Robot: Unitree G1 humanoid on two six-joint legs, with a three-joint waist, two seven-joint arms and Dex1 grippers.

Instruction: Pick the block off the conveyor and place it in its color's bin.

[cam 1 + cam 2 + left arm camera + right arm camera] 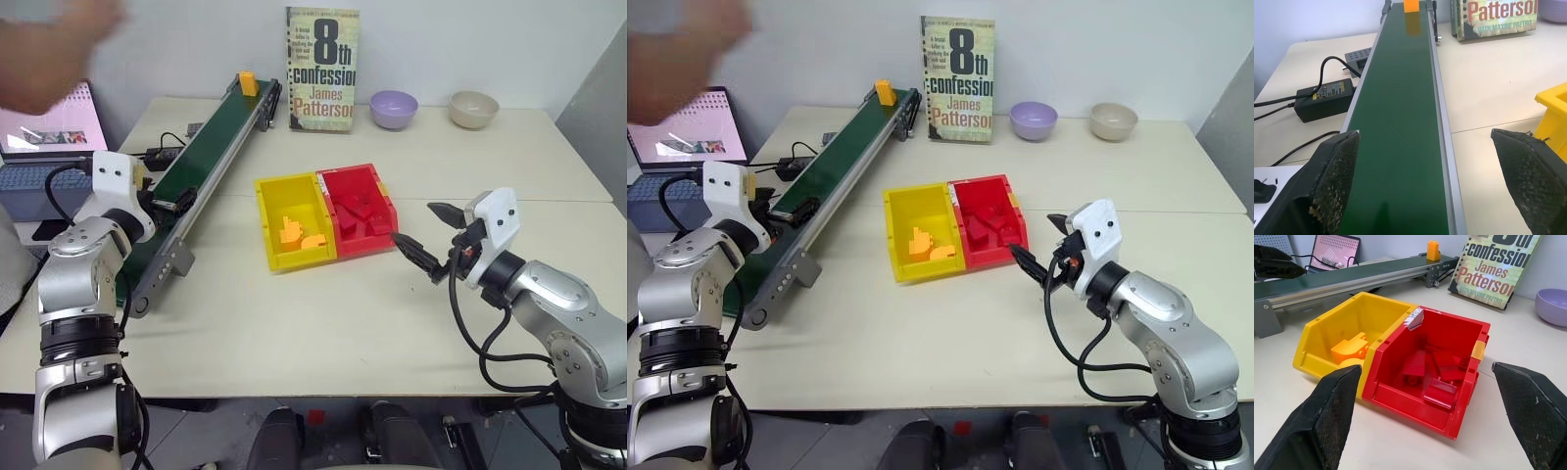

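The block, a small yellow-orange piece, stood at the far end of the conveyor, near the end rollers and well apart from both grippers. The pick had not begun: nothing was grasped, and a long stretch of green belt lay between the block and the left gripper. That gripper sat low over the near part of the belt, jaws spread wide and empty, pointing along the belt toward the block. The right gripper waited just beside the red bin, also spread wide and holding nothing. Judged from this layout, every step remained: grasping the block, carrying it across, and releasing it into the yellow bin, which was joined to the red bin along one wall.

Counts: one block on the belt; one conveyor; two joined bins, one yellow and one red. The yellow bin already held roughly three yellow-orange pieces, though their overlap made the number uncertain; the red bin held several red blocks, piled so that an exact count could not be made. Elsewhere on the table stood one book, upright against the wall, one purple bowl and one beige bowl. A person's blurred hand hung above the table's far left corner, beside one laptop.
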